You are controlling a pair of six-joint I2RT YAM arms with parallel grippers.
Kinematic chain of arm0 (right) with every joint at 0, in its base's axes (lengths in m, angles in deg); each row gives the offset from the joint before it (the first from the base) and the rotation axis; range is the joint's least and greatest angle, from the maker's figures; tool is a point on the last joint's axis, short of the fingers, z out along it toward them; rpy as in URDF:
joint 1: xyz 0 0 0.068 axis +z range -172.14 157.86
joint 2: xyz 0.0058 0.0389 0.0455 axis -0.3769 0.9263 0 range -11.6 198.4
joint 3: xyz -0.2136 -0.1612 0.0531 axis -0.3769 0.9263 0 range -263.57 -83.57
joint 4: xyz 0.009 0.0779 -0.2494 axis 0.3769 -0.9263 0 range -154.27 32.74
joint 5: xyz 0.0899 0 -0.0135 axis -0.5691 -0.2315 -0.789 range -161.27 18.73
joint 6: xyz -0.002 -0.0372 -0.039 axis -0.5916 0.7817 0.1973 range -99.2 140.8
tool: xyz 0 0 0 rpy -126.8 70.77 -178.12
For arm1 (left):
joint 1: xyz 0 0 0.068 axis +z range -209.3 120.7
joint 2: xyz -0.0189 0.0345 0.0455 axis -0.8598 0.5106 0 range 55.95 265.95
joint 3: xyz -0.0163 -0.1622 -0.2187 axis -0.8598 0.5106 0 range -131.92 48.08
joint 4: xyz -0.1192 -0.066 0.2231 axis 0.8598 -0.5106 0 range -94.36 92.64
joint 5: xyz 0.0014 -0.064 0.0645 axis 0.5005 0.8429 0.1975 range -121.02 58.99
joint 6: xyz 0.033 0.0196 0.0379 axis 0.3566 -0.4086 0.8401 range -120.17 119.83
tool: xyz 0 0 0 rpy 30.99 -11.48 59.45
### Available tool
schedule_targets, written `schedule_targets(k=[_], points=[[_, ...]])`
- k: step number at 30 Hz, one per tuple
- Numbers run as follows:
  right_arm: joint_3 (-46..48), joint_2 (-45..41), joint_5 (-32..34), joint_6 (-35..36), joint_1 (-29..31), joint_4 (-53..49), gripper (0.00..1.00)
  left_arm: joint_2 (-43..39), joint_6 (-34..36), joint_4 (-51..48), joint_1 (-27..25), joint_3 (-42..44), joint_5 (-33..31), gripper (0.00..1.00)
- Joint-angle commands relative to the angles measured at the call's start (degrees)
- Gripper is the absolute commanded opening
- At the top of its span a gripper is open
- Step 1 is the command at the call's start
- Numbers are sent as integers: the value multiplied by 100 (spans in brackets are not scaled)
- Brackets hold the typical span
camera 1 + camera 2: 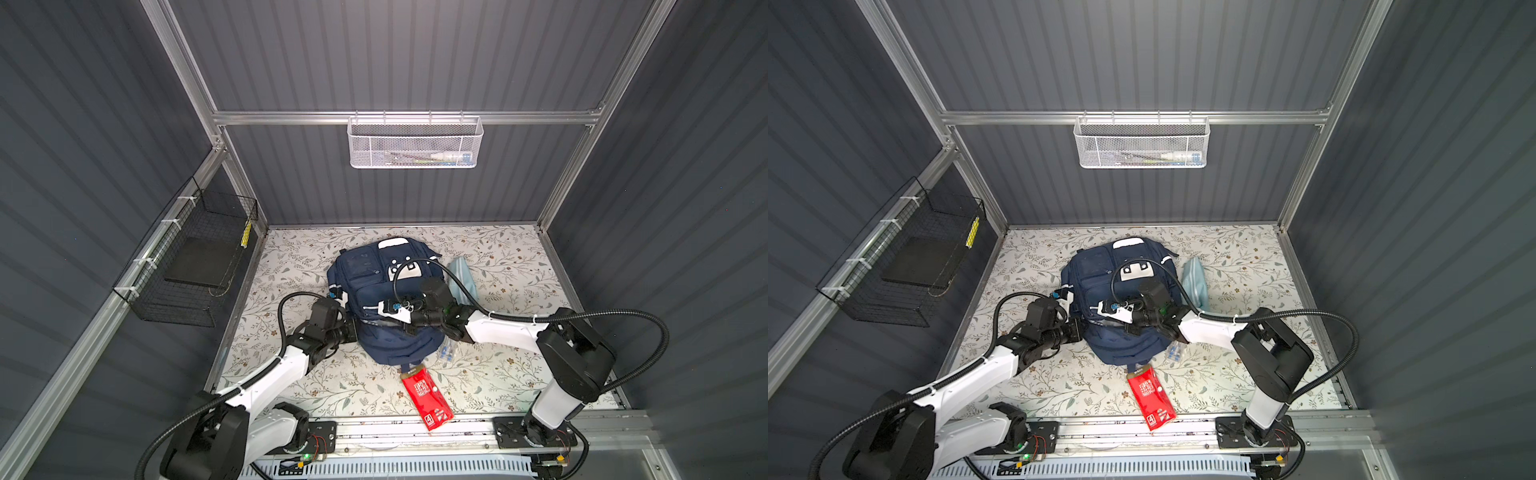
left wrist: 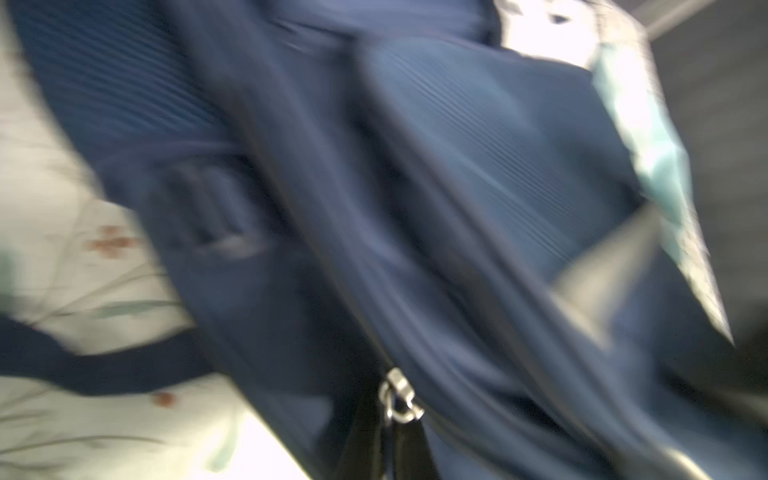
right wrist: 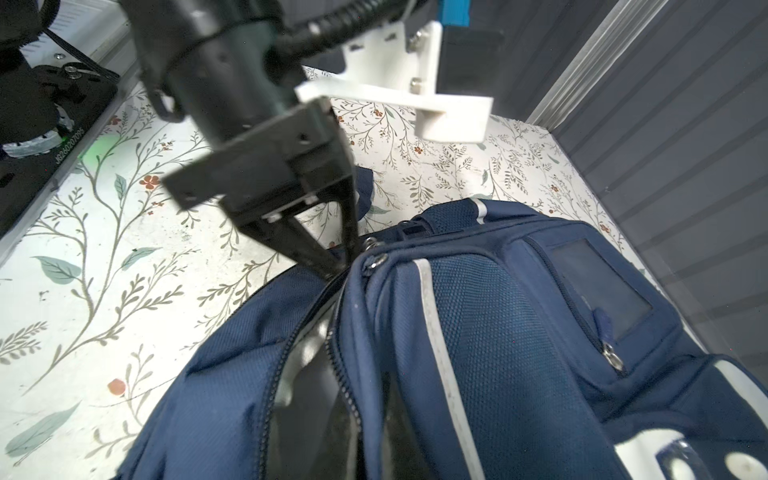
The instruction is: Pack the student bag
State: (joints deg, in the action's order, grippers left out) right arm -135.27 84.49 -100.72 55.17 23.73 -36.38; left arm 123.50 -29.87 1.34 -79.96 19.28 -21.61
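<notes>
Bag (image 1: 374,286) mid-tabletop (image 1: 519,266), front up, with a pincer of mine on either side.

My left pincer (image 3: 338,266) meets the bag's left edge, at the end of its gaping main zip (image 3: 268,374). The jaws are pressed together. The blurred left wrist view shows a metal zip pull (image 2: 399,399) right at the tips, though I cannot tell whether it is pinched. My right pincer (image 1: 384,323) reaches in from the right and sits low across the bag's middle. It is together too, with the cloth edge of the open main zip between its tips. A pale pouch (image 1: 463,278) lies just beside the bag's right flank, and a red packet (image 1: 426,399) lies at its near end.
</notes>
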Motion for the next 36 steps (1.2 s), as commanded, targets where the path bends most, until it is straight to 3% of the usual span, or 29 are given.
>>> schedule_targets(k=[1,5,8,13,17,20,27,30,32,34,36], points=[[81,-334,-462,68,-16,-247,0,365,-196,-473,870,-264,-378,0],[-21,-381,-552,343,-23,-562,0,742,63,-630,1676,-912,-603,0],[-15,-457,-675,527,-43,-575,0,1008,218,-667,1910,-1236,-1160,0],[-102,-403,-644,580,-110,-486,0,1173,119,-376,2245,-1152,-1169,4],[-213,-112,-291,608,-154,-74,0,737,95,-331,2258,-943,-894,1],[-575,273,32,603,-141,120,0,190,-135,-287,2180,-585,-442,9],[-794,572,80,404,-112,420,0,-577,-206,-846,1821,-183,-475,24],[-689,510,102,343,-113,444,17,-799,-199,-1165,1820,-359,-527,39],[-607,390,241,228,-94,456,31,-952,-280,-1287,1820,-437,-379,58],[-482,238,412,151,-74,460,43,-1119,-328,-1435,1812,-502,-250,68],[-320,-2,717,64,2,385,49,-1337,-206,-1623,1660,-682,-282,71]])
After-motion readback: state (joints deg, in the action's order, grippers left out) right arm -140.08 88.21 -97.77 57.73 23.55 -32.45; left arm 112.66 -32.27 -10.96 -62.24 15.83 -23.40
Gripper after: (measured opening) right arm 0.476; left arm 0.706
